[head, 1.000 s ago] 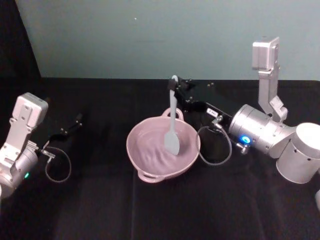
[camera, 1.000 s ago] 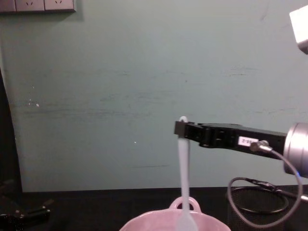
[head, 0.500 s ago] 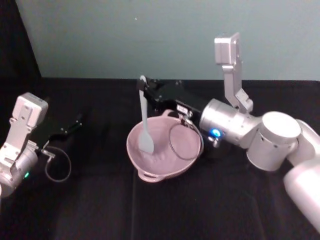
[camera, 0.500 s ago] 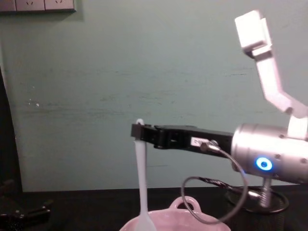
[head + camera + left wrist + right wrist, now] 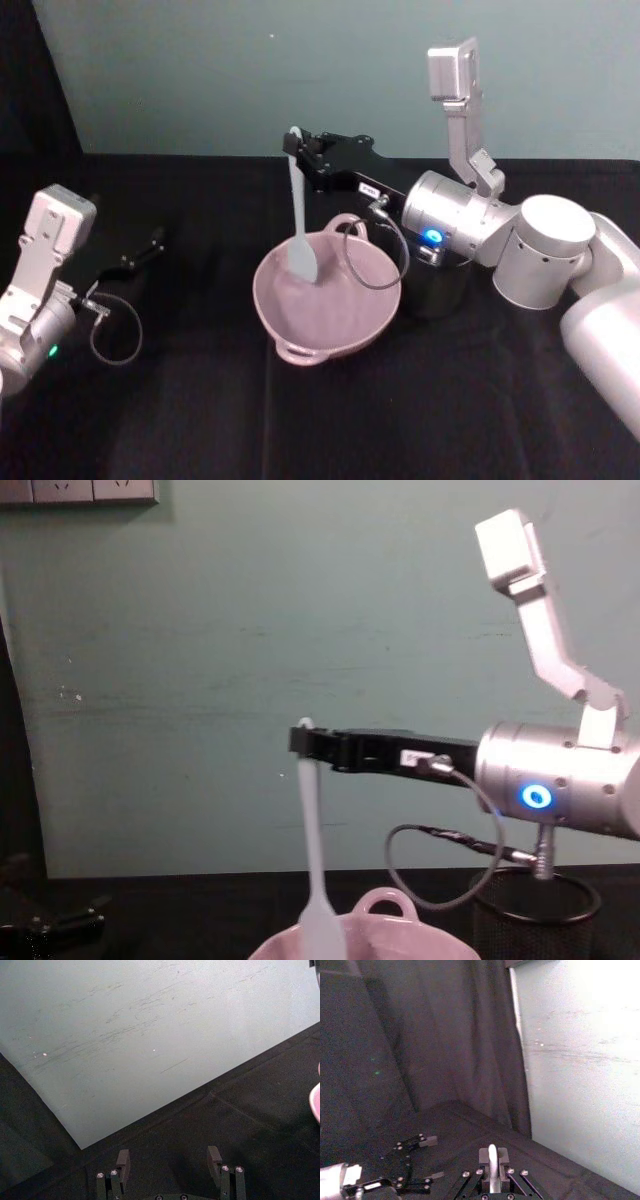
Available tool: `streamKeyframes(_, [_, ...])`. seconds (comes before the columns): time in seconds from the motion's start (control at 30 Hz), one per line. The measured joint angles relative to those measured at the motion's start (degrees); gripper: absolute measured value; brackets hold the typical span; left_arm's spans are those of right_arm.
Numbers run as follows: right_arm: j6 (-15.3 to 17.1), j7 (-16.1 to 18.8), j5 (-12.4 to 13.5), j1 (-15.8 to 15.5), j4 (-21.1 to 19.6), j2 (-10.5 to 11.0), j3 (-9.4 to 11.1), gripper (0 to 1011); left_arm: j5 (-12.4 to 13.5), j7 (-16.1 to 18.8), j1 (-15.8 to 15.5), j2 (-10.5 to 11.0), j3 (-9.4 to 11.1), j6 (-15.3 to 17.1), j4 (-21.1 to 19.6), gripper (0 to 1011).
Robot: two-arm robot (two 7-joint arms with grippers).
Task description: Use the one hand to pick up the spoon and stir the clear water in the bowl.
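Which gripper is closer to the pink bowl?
Right. The right gripper holds the spoon over the pink bowl; the left gripper sits well off to its left.

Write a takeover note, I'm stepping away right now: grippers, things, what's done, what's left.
Right gripper: shut on the top of the spoon handle, above the bowl.
Left gripper: open, parked at the left.
Spoon hangs near upright, head inside the bowl's far left part; water too faint to see.
Done: spoon picked up and brought into the bowl.
Left: stir the water.
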Motion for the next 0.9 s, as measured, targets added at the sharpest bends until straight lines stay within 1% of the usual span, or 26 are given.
streamKeyframes(0.17, [0.2,-0.9,0.2,-1.1,-1.5,1.5,1.4,109,0.0,0.0,0.0,0.0,0.0,0.0,0.0,1011])
streamKeyframes(0.23, [0.3,-1.4,0.3,-2.1,-2.7,2.5,2.1,109,0.0,0.0,0.0,0.0,0.0,0.0,0.0,1011])
streamKeyframes(0.3, [0.7,-2.0,0.4,-3.2,-4.3,3.7,2.8,109,0.0,0.0,0.0,0.0,0.0,0.0,0.0,1011])
streamKeyframes(0.4, [1.0,-2.4,0.6,-4.5,-6.0,4.8,3.4,109,0.0,0.0,0.0,0.0,0.0,0.0,0.0,1011])
streamKeyframes(0.53, [1.8,-3.3,0.7,-6.9,-9.6,6.9,4.3,109,0.0,0.0,0.0,0.0,0.0,0.0,0.0,1011])
streamKeyframes(0.77, [2.9,-3.8,1.0,-9.6,-13.8,8.8,4.5,109,0.0,0.0,0.0,0.0,0.0,0.0,0.0,1011])
streamKeyframes(0.9, [3.3,-3.8,1.0,-10.4,-15.6,9.1,3.9,109,0.0,0.0,0.0,0.0,0.0,0.0,0.0,1011])
